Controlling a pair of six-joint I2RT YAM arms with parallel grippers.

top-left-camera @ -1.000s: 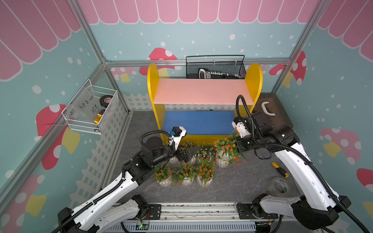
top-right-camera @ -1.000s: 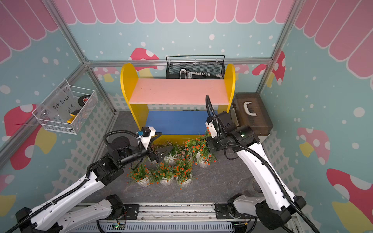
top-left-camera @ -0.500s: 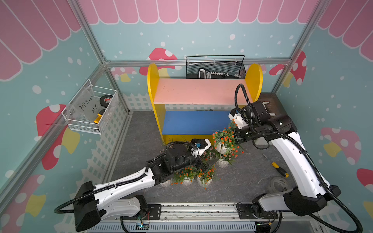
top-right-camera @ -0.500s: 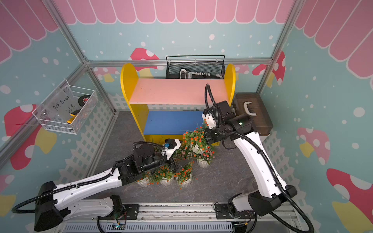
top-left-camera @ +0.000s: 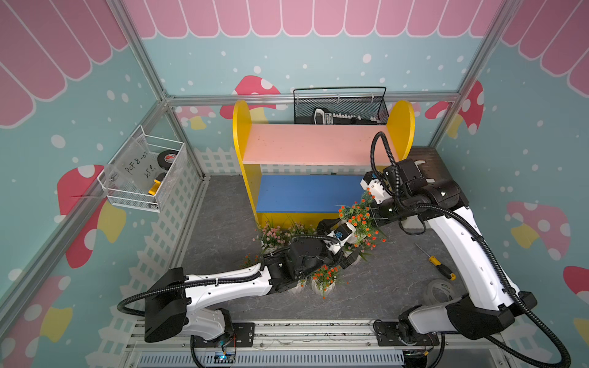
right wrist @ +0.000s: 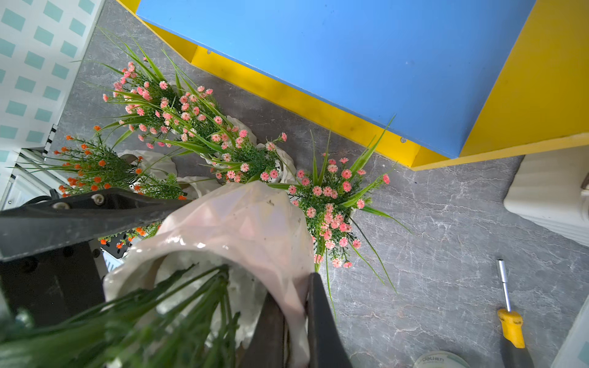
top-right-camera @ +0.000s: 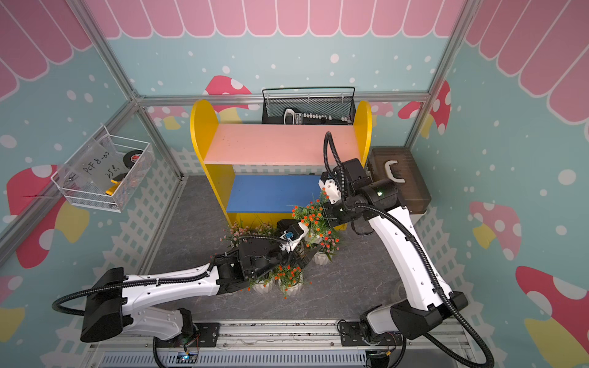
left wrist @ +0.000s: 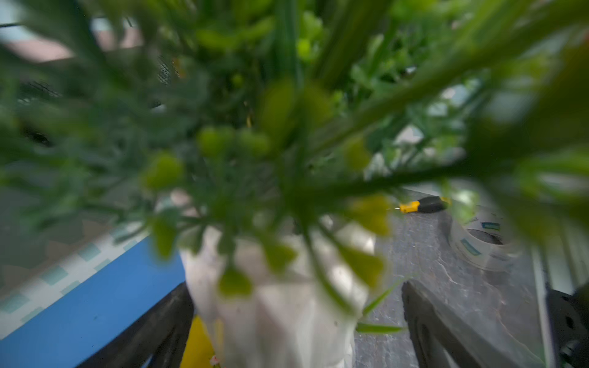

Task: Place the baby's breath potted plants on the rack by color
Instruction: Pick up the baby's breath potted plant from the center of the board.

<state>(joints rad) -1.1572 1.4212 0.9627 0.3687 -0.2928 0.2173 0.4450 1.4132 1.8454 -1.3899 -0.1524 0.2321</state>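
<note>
The right arm's jaws, shut on the rim of a white faceted pot of orange-flowered baby's breath (top-left-camera: 358,220), had lifted it off the grey table (top-left-camera: 220,223) towards the near right corner of the yellow-sided rack (top-left-camera: 245,153), its blue lower shelf (top-left-camera: 306,194) bare, so a first placing seemed close. The left arm's jaws had swung right and stood wide open astride the same white pot (left wrist: 280,286).

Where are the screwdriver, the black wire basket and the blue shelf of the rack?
screwdriver (top-left-camera: 443,270): in a top view, on its black handle.
black wire basket (top-left-camera: 302,106): in a top view, on its mesh wall.
blue shelf (top-left-camera: 306,192): in a top view, on its bare middle.
</note>
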